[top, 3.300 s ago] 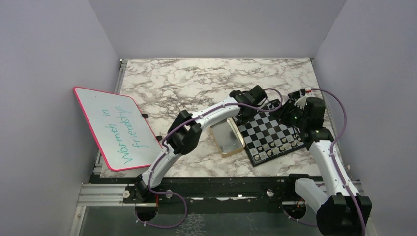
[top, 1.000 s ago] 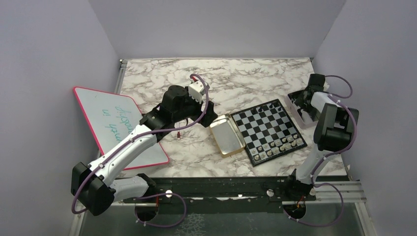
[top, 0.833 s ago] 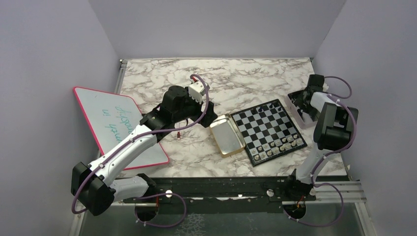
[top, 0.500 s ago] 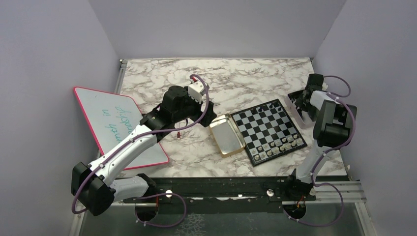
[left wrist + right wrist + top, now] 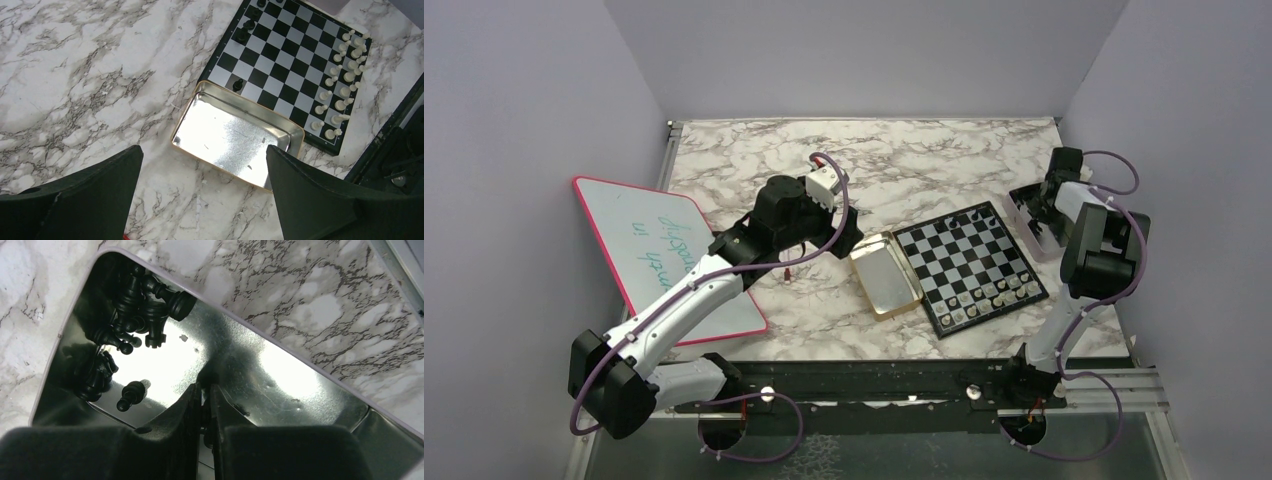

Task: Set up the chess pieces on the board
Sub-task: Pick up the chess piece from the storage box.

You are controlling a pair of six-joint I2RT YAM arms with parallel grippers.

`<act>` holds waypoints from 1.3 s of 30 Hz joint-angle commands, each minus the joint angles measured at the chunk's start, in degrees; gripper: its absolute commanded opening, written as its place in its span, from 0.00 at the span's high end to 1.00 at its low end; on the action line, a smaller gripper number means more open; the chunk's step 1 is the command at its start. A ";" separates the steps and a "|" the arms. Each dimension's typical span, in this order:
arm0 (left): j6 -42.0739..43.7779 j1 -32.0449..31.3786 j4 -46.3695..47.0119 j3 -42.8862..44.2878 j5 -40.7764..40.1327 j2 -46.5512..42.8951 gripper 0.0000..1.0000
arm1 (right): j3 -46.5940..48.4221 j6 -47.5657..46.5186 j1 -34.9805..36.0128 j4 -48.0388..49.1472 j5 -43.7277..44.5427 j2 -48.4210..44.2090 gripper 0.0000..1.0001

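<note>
The board (image 5: 969,262) lies right of centre, with white chess pieces (image 5: 345,75) in rows along its near edge. A few black pieces (image 5: 247,25) stand at its far side. More black pieces (image 5: 140,300) lie heaped in a silver tin (image 5: 280,370) beyond the board's right corner. My right gripper (image 5: 205,387) reaches down into that tin (image 5: 1024,205), its fingers pinched on a black piece that is mostly hidden between them. A single black pawn (image 5: 131,394) lies just left of the fingers. My left gripper (image 5: 202,150) hangs wide open and holds nothing, above the marble beside the gold tin (image 5: 235,135).
A pink-rimmed whiteboard (image 5: 664,260) leans at the left. A small red object (image 5: 786,271) lies on the marble under the left arm. The empty gold tin (image 5: 886,277) touches the board's left edge. Walls close in the table on three sides.
The right gripper's fingers have drawn together inside the silver tin onto a black piece. The left arm has risen and moved away from the board, its gripper now open.
</note>
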 commanded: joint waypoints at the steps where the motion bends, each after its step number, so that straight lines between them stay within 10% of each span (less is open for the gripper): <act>1: 0.95 -0.16 1.59 -0.54 -1.01 -1.53 0.07 | 3.08 -0.90 -0.26 -2.87 4.33 -0.63 0.84; 39: 0.75 -0.19 2.29 -1.16 -3.59 -5.14 0.08 | 2.24 -8.12 4.90 -10.83 8.48 -13.13 0.88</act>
